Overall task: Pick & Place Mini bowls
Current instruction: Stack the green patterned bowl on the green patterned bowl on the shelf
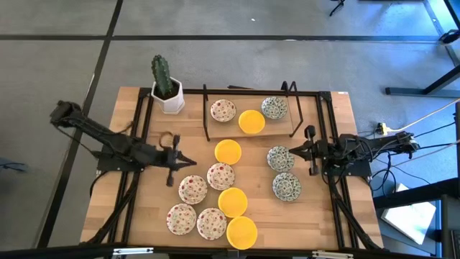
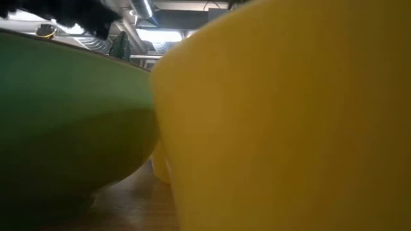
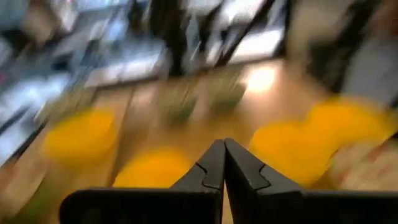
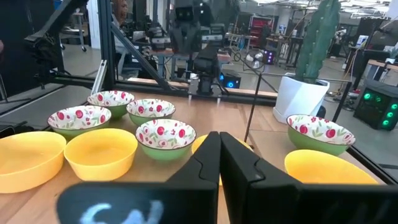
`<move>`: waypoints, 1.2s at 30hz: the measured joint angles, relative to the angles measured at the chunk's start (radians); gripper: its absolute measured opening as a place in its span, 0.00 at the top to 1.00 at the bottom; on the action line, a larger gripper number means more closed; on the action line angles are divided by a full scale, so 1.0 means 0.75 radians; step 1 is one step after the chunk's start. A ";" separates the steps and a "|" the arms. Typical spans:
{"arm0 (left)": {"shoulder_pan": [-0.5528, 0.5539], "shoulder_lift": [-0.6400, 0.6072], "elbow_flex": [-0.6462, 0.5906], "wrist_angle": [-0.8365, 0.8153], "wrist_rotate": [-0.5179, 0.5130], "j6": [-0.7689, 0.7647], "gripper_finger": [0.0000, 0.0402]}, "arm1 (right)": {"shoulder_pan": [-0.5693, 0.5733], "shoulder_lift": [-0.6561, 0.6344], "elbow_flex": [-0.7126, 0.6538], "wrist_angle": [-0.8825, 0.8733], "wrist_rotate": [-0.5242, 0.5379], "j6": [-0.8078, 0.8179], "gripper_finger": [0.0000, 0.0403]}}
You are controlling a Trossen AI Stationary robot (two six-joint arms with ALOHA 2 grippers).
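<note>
Three mini bowls on rack

Bare table beside clustered bowls

Floor around the wooden table is plain grey, split by dark seams into big panels. Cables trail off on one side, and dark stand legs sit nearby on the floor. Behind the table it's a busy workshop: black metal frames, cluttered benches, green-lit gear, ceiling strip lights and ducting overhead.
</note>
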 joint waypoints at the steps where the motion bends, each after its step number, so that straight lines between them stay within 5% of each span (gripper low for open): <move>1: -0.037 0.041 0.071 -0.136 -0.093 -0.076 1.00 | 0.000 0.000 0.000 0.000 0.000 -0.004 0.98; 5: -0.147 0.218 0.365 -0.559 -0.260 -0.416 1.00 | 0.000 0.000 0.000 0.001 0.000 -0.023 0.98; 19: -0.123 0.853 0.990 -1.567 -0.032 -0.939 0.99 | 0.000 0.000 0.000 0.001 -0.001 0.030 0.98; 27: -0.058 1.053 1.071 -1.701 0.107 -0.826 0.99 | 0.000 0.000 0.001 -0.027 -0.002 0.037 0.98; 36: -0.059 1.069 1.071 -1.686 0.166 -0.768 0.91 | 0.000 0.000 0.000 -0.040 -0.004 0.063 0.98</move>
